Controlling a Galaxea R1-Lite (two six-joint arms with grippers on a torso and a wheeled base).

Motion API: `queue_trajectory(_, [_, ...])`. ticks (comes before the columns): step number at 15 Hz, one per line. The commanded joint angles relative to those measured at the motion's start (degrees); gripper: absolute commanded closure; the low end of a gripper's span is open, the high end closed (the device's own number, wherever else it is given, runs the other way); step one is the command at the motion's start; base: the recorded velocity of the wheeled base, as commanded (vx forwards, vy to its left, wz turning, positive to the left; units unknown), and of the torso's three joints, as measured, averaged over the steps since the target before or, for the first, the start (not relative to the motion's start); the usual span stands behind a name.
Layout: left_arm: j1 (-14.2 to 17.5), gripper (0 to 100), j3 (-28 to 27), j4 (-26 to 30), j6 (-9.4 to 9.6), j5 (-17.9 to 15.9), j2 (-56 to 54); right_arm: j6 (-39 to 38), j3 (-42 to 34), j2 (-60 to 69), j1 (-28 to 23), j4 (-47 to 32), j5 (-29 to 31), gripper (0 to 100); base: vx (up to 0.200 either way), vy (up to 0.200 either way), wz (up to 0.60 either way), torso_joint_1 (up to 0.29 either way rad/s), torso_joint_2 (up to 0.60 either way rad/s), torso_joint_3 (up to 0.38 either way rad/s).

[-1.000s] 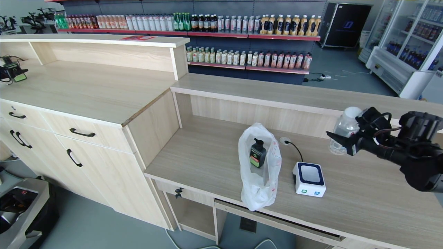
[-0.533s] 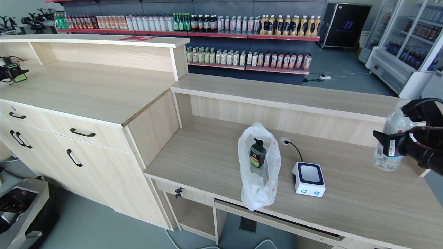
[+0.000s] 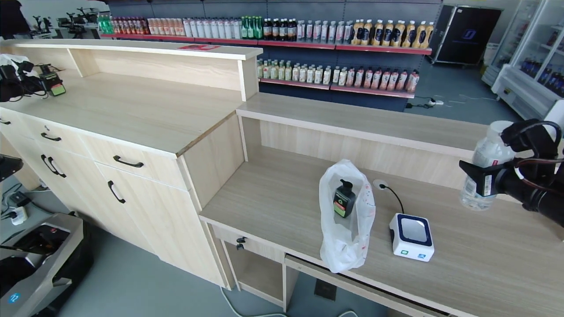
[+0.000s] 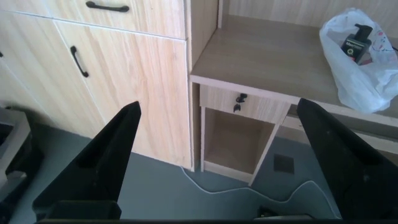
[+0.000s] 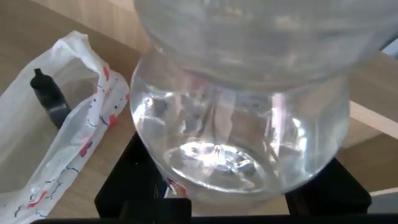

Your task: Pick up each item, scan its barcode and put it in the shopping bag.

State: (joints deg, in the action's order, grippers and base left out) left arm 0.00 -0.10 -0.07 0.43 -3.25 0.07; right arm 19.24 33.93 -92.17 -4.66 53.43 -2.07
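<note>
At the far left, the left gripper [image 4: 217, 109] hangs off the desk [image 3: 273, 193] edge beside the cabinet doors, jaws wide and holding nothing, well apart from the work. Further right on the desk stands the white shopping bag [image 3: 348, 220], mouth open upward, with a dark pump bottle [image 3: 344, 199] already inside. Just beside the bag, not touching it, sits the scanner [image 3: 412, 237], its window facing up and its cable [image 3: 394, 198] running back to a hole in the desk. At the far right, the right gripper [image 3: 482, 180] has its jaws closed around a clear water bottle [image 3: 486, 149], held upright with cap on top, close to the raised back ledge. The scanner lies to the robot's left of the bottle and nearer the front edge, with bare desk between, so the right arm is plainly the one to carry it across. The bottle would likely need tipping to show its barcode to the window.
</note>
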Motion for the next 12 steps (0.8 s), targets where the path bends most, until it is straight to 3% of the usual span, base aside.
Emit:
queue_trajectory(1, [0.0, 0, 0.0, 0.0, 0.01, 0.0, 0.0, 0.1, -0.1, -1.3, 2.2, 0.8, 0.1, 100, 0.0, 0.0, 0.6, 0.002, 0.01, 0.012])
queue_trajectory(3, [0.0, 0, 0.0, 0.0, -0.08, 0.0, 0.0, 0.5, 0.0, -3.7, 5.4, 2.6, -0.1, 100, 0.0, 0.0, 0.6, 0.002, 0.01, 0.007])
queue_trajectory(6, [0.0, 0, 0.0, 0.0, -0.08, 0.0, 0.0, -0.3, 0.4, -12.3, 6.9, 5.6, -13.9, 100, 0.0, 0.0, 0.0, 0.0, 0.0, 0.0])
queue_trajectory(7, [0.0, 0, 0.0, 0.0, 0.01, 0.0, 0.0, -0.3, 0.3, -14.2, 6.9, 6.2, -15.9, 100, 0.0, 0.0, 0.0, 0.0, 0.0, 0.0])
queue_trajectory(12, [0.0, 0, 0.0, 0.0, -0.08, 0.0, 0.0, 0.1, 0.5, -27.2, 6.5, 13.4, -19.9, 100, 0.0, 0.0, 0.0, 0.0, 0.0, 0.0])
